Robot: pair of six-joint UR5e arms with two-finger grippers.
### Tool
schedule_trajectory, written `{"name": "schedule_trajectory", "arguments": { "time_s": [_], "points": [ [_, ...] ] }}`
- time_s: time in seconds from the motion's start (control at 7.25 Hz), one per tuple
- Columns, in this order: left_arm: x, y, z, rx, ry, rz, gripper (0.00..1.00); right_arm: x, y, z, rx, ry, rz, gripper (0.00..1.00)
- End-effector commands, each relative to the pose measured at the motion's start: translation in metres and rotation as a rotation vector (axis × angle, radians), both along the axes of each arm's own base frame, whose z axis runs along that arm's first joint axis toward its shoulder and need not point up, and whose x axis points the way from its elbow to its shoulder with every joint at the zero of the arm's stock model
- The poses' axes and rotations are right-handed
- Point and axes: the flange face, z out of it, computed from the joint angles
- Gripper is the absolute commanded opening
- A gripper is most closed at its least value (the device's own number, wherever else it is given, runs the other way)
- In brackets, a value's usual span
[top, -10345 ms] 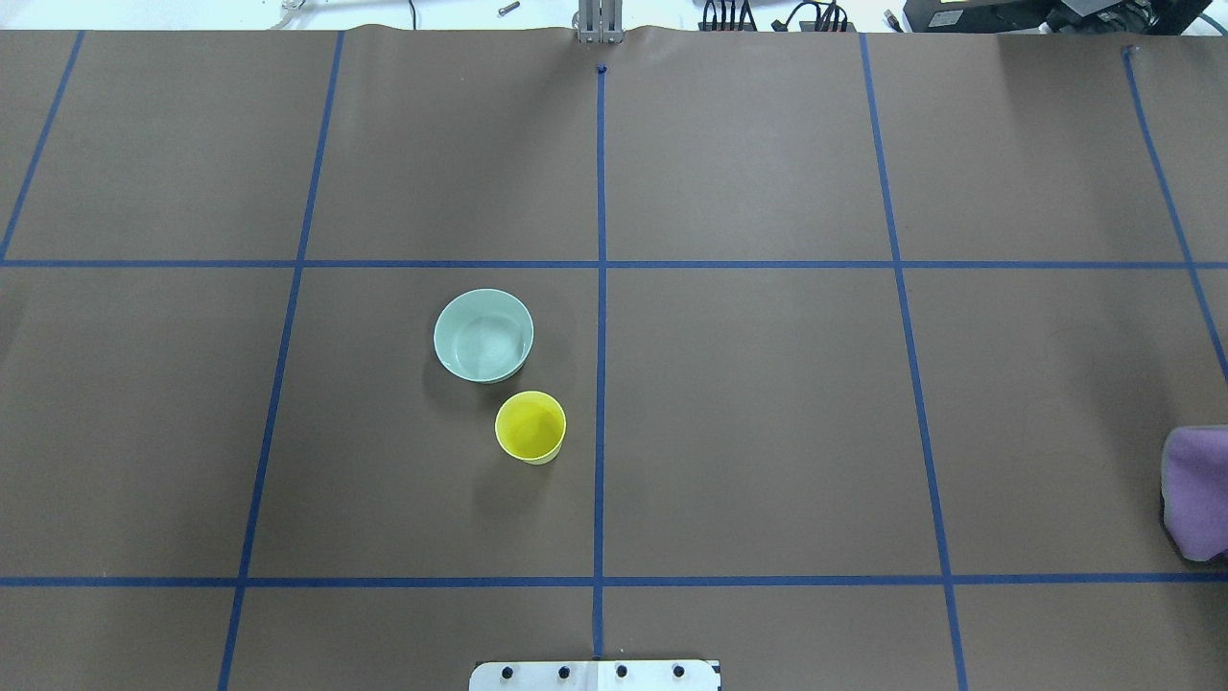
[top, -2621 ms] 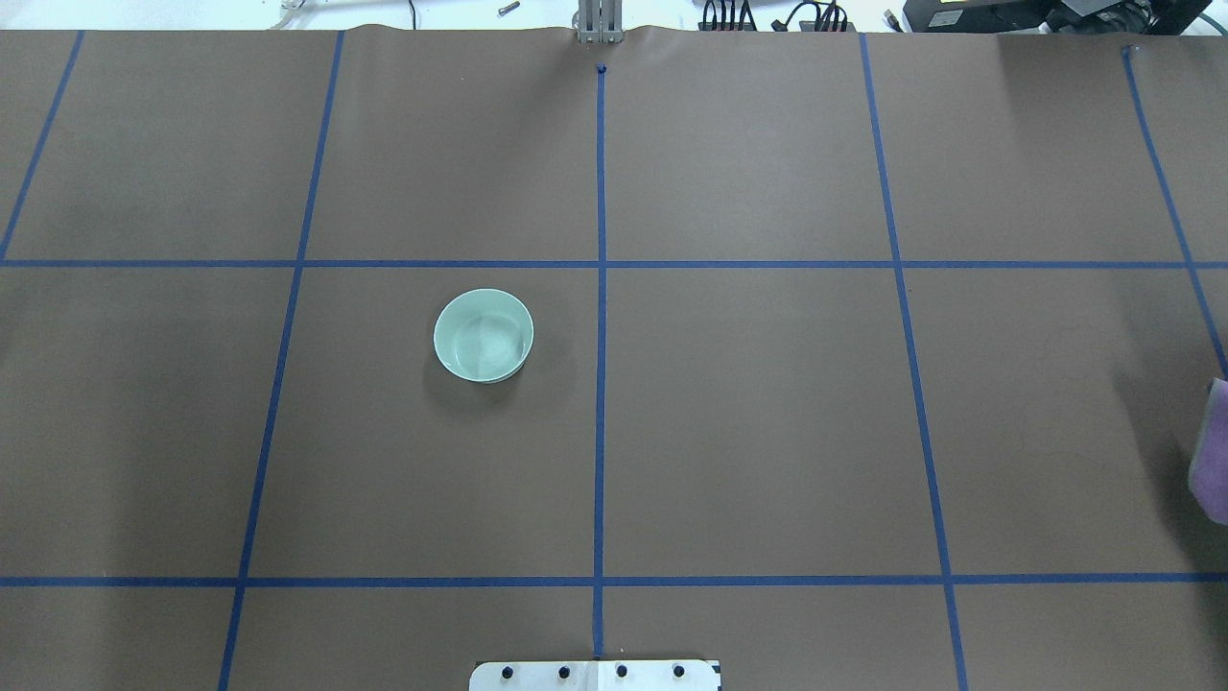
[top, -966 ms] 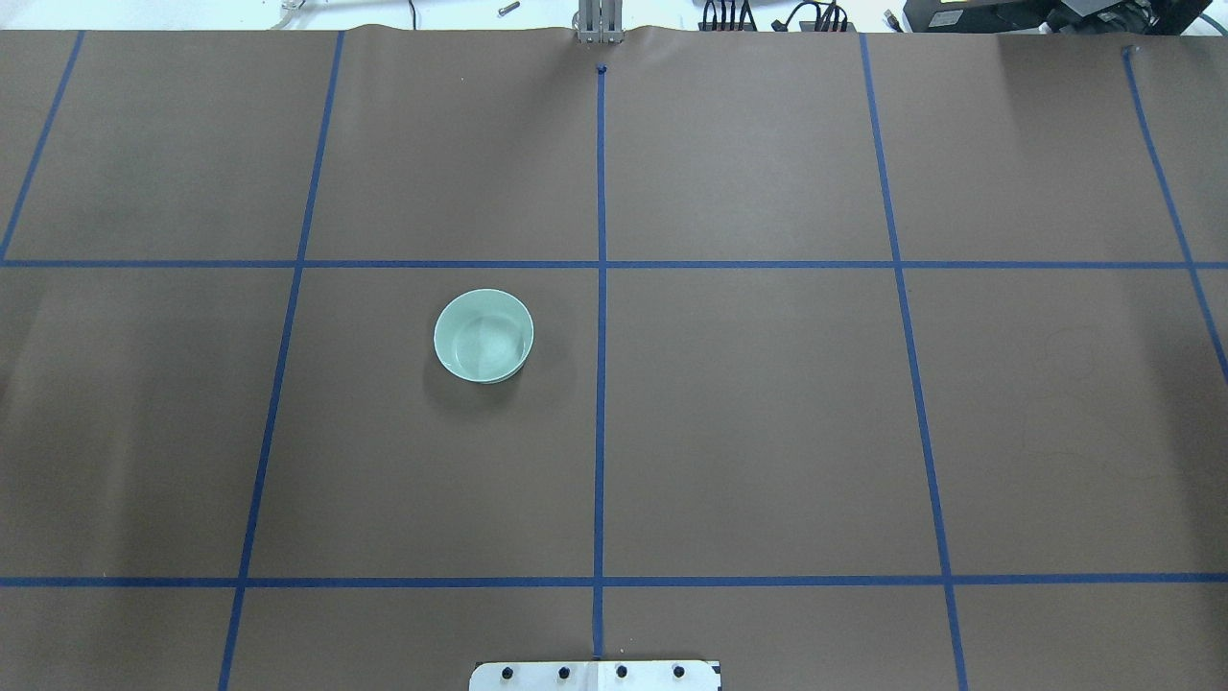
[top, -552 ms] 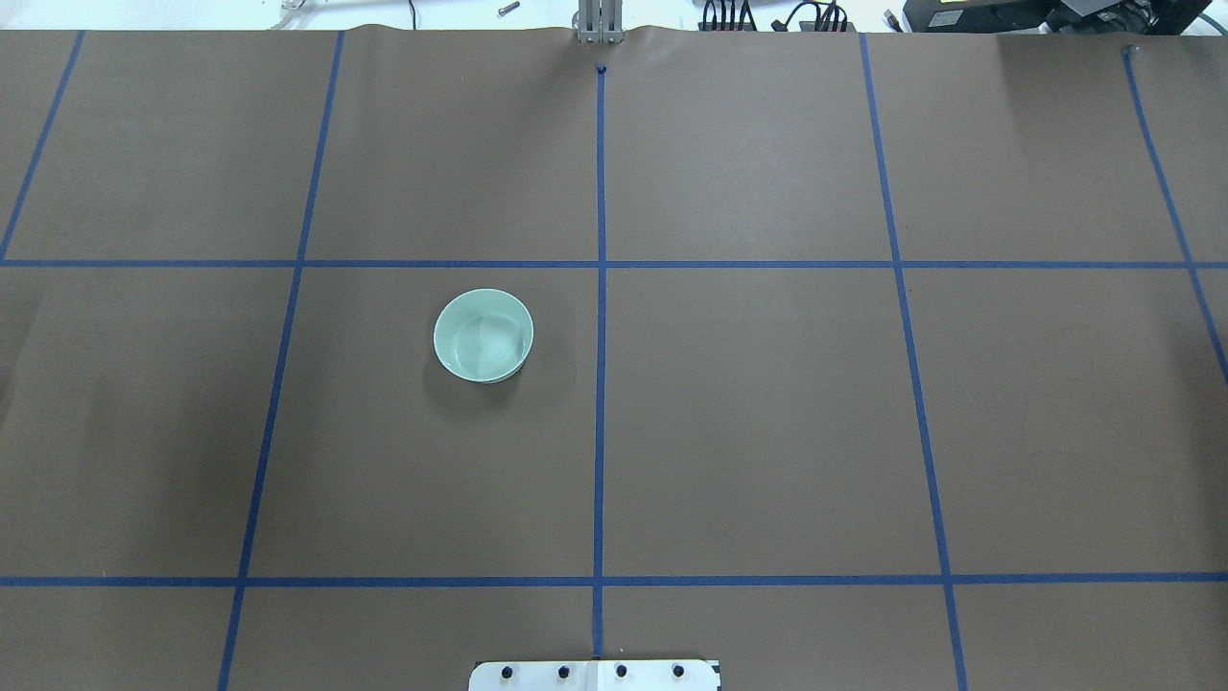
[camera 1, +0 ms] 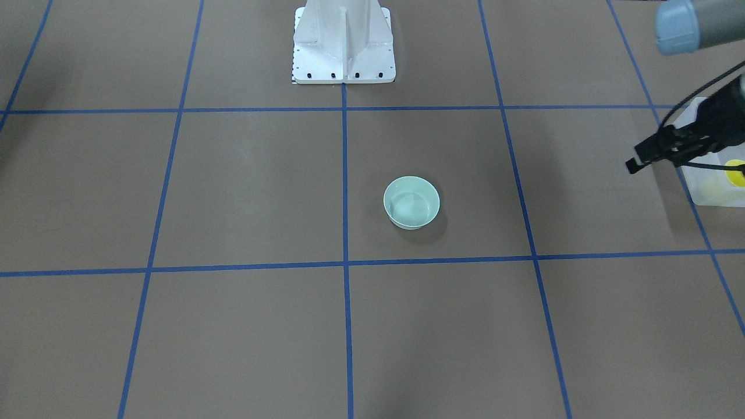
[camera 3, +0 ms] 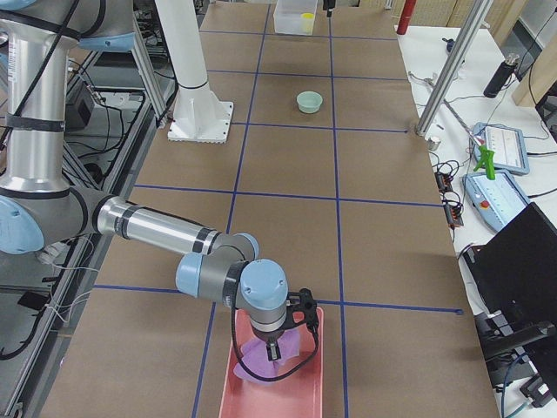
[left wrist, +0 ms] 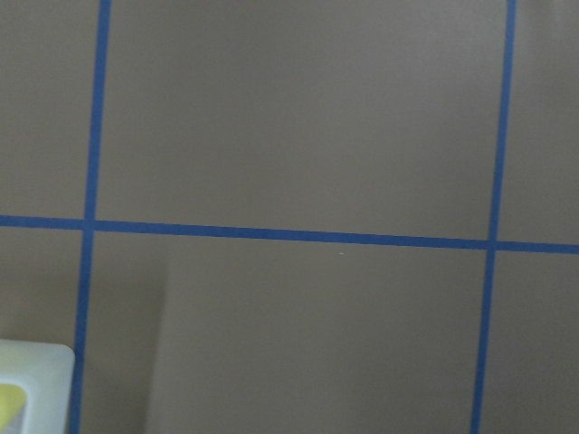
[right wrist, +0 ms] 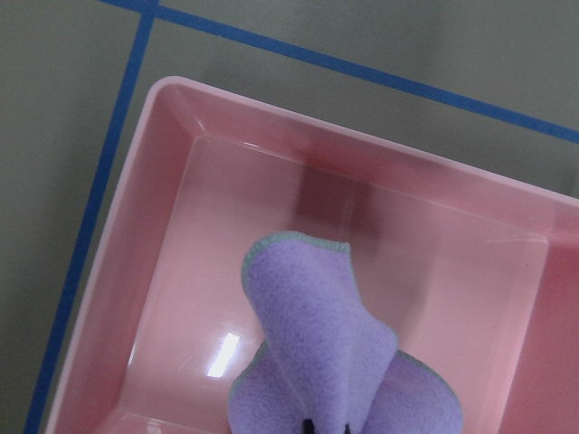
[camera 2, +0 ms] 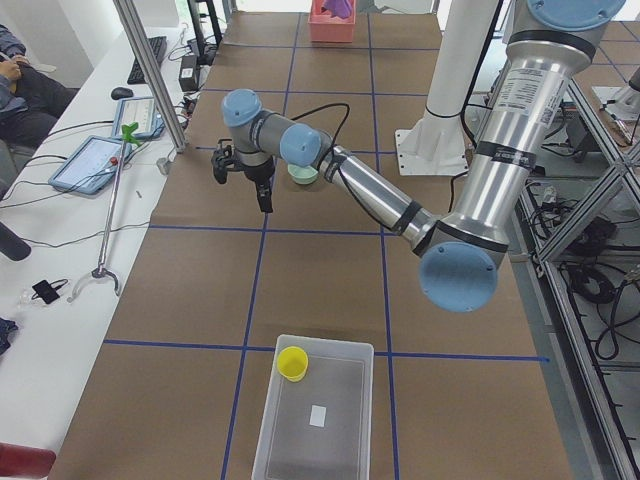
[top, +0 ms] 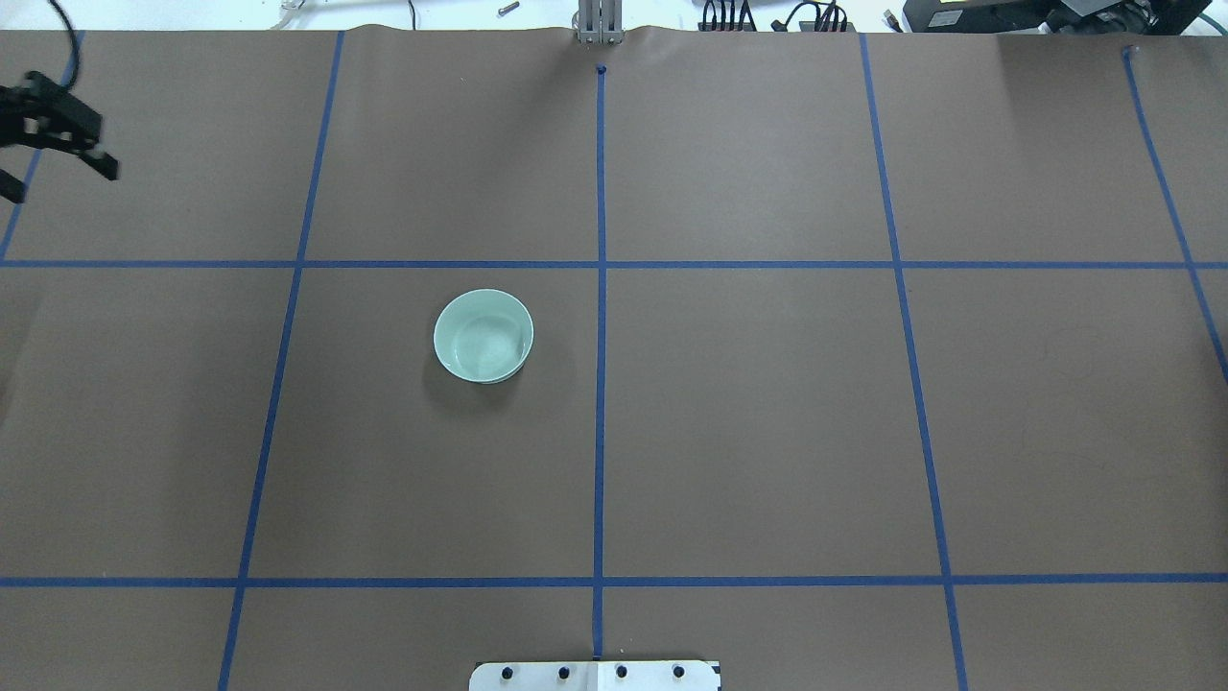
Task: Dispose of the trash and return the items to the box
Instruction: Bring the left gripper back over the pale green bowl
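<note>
I have the cup (camera 2: 292,363) in the box (camera 2: 340,400), the bowl (top: 484,336) left mid-counter (top: 767,432), my left tool (camera 2: 242,185) spread and empty, and my right tool (camera 3: 285,338) over the cloth (right wrist: 317,344) in the pink bin (right wrist: 226,181), its grip closed on the cloth.

A brown-papered table (top: 767,432), gridded with blue tape (top: 601,288), carries a mint-green bowl (top: 483,336) near its centre, a frosted bin (camera 2: 340,395) at one end, apparently a pink tray (camera 3: 278,402) at the other, and a white robot base (camera 1: 343,46).
</note>
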Motion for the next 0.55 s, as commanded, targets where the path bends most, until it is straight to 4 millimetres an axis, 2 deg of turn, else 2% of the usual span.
{"name": "schedule_trajectory", "arguments": {
  "time_s": [0.0,0.14,0.28,0.41],
  "points": [
    [0.153,0.039,-0.089,-0.091,-0.039,-0.048,0.98,-0.001,0.002,0.016,0.016,-0.005,0.018,0.99],
    [0.202,0.055,-0.099,-0.075,-0.054,-0.075,0.98,-0.004,-0.003,0.006,0.034,-0.058,0.032,1.00],
    [0.230,0.055,-0.086,-0.068,-0.070,-0.090,0.98,-0.007,-0.016,-0.025,0.038,-0.109,0.098,1.00],
    [0.251,0.049,-0.069,-0.067,-0.077,-0.106,0.98,-0.012,-0.022,-0.066,0.033,-0.122,0.164,1.00]
  ]
}}
